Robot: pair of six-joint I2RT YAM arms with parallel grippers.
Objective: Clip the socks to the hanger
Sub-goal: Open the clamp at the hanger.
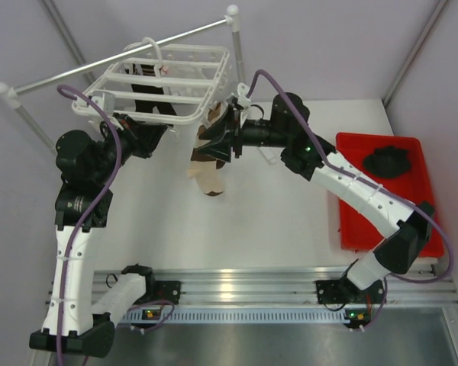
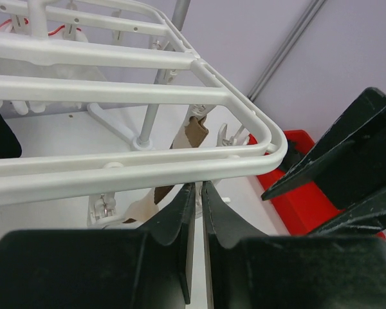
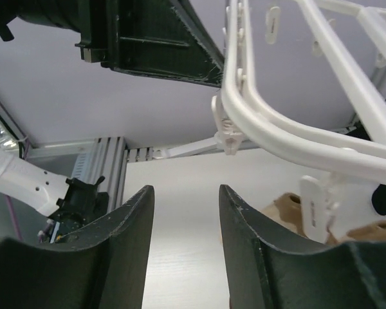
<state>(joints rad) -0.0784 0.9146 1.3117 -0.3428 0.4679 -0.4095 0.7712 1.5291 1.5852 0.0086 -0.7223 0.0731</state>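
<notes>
Top external view shows the hanger (image 1: pixel 214 76) hung by its hook on the grey rail (image 1: pixel 76 65). The cream sock (image 1: pixel 208 171) dangles from the frame's near right corner, its toe well above the table. The right gripper (image 1: pixel 227 136) sits just beside the sock's upper end. Its wrist view shows the jaws spread wide with nothing between them, a dangling clip (image 3: pixel 228 132) above and the sock low to the right. The left gripper (image 1: pixel 154 136) is tucked under the frame's near edge. Its own camera shows the jaws closed to a thin slit just below the rim, with nothing visibly pinched. A dark lump (image 1: pixel 387 160) lies in the red tray (image 1: pixel 351 221), well apart from the hanger. I take it for the black sock, not yet clipped. Dark strips show through the crossbars, but I cannot tell what they are.

The frame hangs from one hook, so a nudge from either arm would likely swing or tip it and shift every clip. The right fingers are close to the sock, and backing away at an angle could snag the fabric and pull it from a clip whose bite I cannot see. The bunched black sock may be picked up by a fold, leaving no free edge to feed into a clip.
</notes>
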